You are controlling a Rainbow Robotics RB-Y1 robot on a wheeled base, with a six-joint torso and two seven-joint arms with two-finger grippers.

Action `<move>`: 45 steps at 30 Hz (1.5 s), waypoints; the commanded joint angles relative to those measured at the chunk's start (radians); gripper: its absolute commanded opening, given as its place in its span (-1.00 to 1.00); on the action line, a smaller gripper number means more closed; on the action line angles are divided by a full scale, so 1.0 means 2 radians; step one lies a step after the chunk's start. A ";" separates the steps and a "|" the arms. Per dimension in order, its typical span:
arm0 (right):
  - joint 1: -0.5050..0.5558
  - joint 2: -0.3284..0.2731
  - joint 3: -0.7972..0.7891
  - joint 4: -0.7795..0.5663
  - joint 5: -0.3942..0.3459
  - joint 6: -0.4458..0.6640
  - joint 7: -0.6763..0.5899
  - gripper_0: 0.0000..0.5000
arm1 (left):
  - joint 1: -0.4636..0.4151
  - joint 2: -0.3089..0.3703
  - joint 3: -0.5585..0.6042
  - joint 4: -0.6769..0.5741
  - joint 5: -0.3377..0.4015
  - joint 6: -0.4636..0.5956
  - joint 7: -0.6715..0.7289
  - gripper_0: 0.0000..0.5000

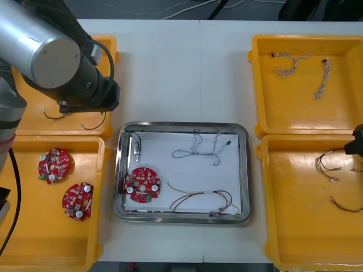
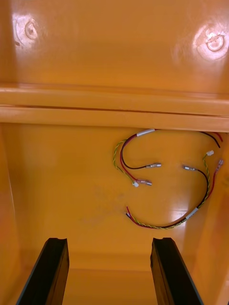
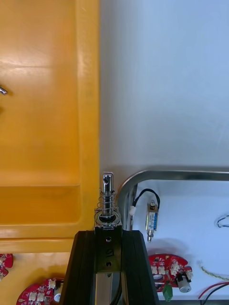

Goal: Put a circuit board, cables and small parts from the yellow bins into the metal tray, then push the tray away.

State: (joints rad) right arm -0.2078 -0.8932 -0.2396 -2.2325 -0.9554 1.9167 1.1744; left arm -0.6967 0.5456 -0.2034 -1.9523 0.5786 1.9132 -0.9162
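No text, number, brand or sign can be read in any view, apart from a small engraved mark on the left gripper. The round red circuit boards [image 1: 142, 184], one at the lower middle of the front view and two at its lower left, carry only tiny marks too small to make out. The small metal part [image 3: 151, 220], which lies in a corner of the metal tray [image 3: 181, 175] beside a black cable [image 3: 143, 194], has a blue label with fine lines on it, but no legible characters. In the right wrist view, the two round moulded marks [image 2: 214, 43] on the yellow bin [image 2: 114, 62] beyond the fingers hold no readable letters.
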 commanded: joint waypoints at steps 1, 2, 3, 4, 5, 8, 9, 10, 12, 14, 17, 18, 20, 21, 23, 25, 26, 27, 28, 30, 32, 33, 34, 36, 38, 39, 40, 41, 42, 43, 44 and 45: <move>0.016 -0.020 -0.017 -0.023 0.002 0.002 -0.017 1.00 | 0.006 -0.008 -0.036 -0.026 -0.004 0.003 0.062 -1.00; 0.016 -0.021 -0.017 -0.025 0.002 0.002 -0.017 1.00 | 0.006 -0.010 -0.044 -0.029 -0.007 0.003 0.070 -1.00; 0.017 -0.021 -0.017 -0.026 0.003 0.002 -0.014 1.00 | 0.006 -0.012 -0.052 -0.031 -0.010 0.003 0.074 -1.00; 0.019 -0.021 -0.017 -0.027 0.002 0.002 -0.014 1.00 | 0.006 -0.013 -0.056 -0.032 -0.012 0.003 0.075 -1.00; 0.020 -0.021 -0.017 -0.028 0.002 0.002 -0.012 1.00 | 0.007 -0.016 -0.063 -0.034 -0.017 0.003 0.077 -1.00; 0.023 -0.020 -0.017 -0.036 0.004 0.002 -0.011 1.00 | 0.010 -0.020 -0.078 -0.035 -0.026 0.003 0.082 -1.00; 0.023 -0.020 -0.017 -0.036 0.004 0.002 -0.011 1.00 | 0.011 -0.023 -0.084 -0.036 -0.029 0.003 0.085 -1.00; 0.023 -0.020 -0.017 -0.036 0.004 0.002 -0.011 1.00 | 0.012 -0.024 -0.087 -0.036 -0.029 0.003 0.087 -1.00; 0.023 -0.020 -0.017 -0.036 0.004 0.002 -0.011 1.00 | 0.012 -0.029 -0.100 -0.036 -0.036 0.003 0.095 -1.00; 0.023 -0.020 -0.017 -0.036 0.004 0.002 -0.011 1.00 | 0.012 -0.033 -0.108 -0.036 -0.040 0.003 0.100 -1.00; 0.023 -0.020 -0.017 -0.036 0.004 0.002 -0.011 1.00 | 0.012 -0.038 -0.124 -0.036 -0.040 0.003 0.118 -1.00; 0.023 -0.020 -0.017 -0.036 0.004 0.002 -0.011 1.00 | 0.012 -0.038 -0.132 -0.036 -0.039 0.003 0.127 -1.00; 0.023 -0.020 -0.017 -0.036 0.004 0.002 -0.011 1.00 | 0.012 -0.038 -0.142 -0.036 -0.038 0.003 0.137 -1.00; 0.023 -0.020 -0.017 -0.036 0.004 0.002 -0.011 1.00 | 0.012 -0.039 -0.147 -0.036 -0.039 0.003 0.139 -1.00; 0.023 -0.020 -0.017 -0.036 0.004 0.002 -0.011 1.00 | 0.012 -0.040 -0.152 -0.036 -0.038 0.003 0.141 -1.00; 0.023 -0.020 -0.017 -0.036 0.004 0.002 -0.011 1.00 | 0.012 -0.040 -0.158 -0.036 -0.038 0.003 0.143 -1.00; 0.023 -0.020 -0.017 -0.036 0.004 0.002 -0.011 1.00 | 0.012 -0.040 -0.162 -0.036 -0.038 0.003 0.144 -1.00; 0.023 -0.020 -0.017 -0.036 0.004 0.002 -0.011 1.00 | 0.012 -0.040 -0.167 -0.035 -0.039 0.003 0.148 -1.00; 0.023 -0.020 -0.017 -0.036 0.004 0.002 -0.011 1.00 | 0.012 -0.040 -0.170 -0.036 -0.040 0.003 0.149 -1.00; 0.023 -0.020 -0.017 -0.036 0.004 0.002 -0.011 1.00 | 0.012 -0.040 -0.177 -0.035 -0.040 0.003 0.154 -1.00; 0.023 -0.020 -0.017 -0.036 0.004 0.002 -0.011 1.00 | 0.012 -0.040 -0.182 -0.035 -0.041 0.001 0.158 -1.00; 0.023 -0.020 -0.017 -0.036 0.004 0.002 -0.011 1.00 | 0.012 -0.040 -0.185 -0.035 -0.042 -0.002 0.160 -1.00; 0.023 -0.020 -0.017 -0.036 0.004 0.002 -0.011 1.00 | 0.012 -0.040 -0.188 -0.035 -0.042 -0.009 0.162 -1.00; 0.023 -0.020 -0.017 -0.036 0.004 0.002 -0.011 1.00 | 0.012 -0.040 -0.194 -0.035 -0.042 -0.019 0.165 -1.00; 0.023 -0.020 -0.017 -0.036 0.004 0.002 -0.011 1.00 | 0.012 -0.040 -0.198 -0.032 -0.043 -0.029 0.168 -1.00; 0.023 -0.020 -0.017 -0.036 0.004 0.002 -0.011 1.00 | 0.012 -0.040 -0.202 -0.030 -0.045 -0.037 0.170 -1.00; 0.023 -0.020 -0.017 -0.036 0.004 0.002 -0.011 1.00 | 0.012 -0.040 -0.205 -0.027 -0.045 -0.043 0.171 -1.00; 0.023 -0.020 -0.017 -0.036 0.004 0.002 -0.011 1.00 | 0.012 -0.040 -0.206 -0.026 -0.046 -0.046 0.171 -1.00; 0.023 -0.020 -0.017 -0.036 0.004 0.002 -0.011 1.00 | 0.012 -0.040 -0.207 -0.023 -0.047 -0.053 0.173 -1.00; 0.023 -0.020 -0.017 -0.036 0.004 0.002 -0.011 1.00 | 0.012 -0.040 -0.209 -0.021 -0.047 -0.058 0.173 -1.00; 0.023 -0.020 -0.017 -0.036 0.004 0.002 -0.011 1.00 | 0.012 -0.040 -0.210 -0.020 -0.048 -0.061 0.174 -1.00; 0.023 -0.020 -0.017 -0.036 0.004 0.002 -0.011 1.00 | 0.012 -0.040 -0.211 -0.019 -0.048 -0.065 0.174 -1.00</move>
State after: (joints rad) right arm -0.1765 -0.8935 -0.2437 -2.2764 -0.9548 1.9167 1.1744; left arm -0.6805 0.4881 -0.6050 -1.9843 0.4954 1.8096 -0.6615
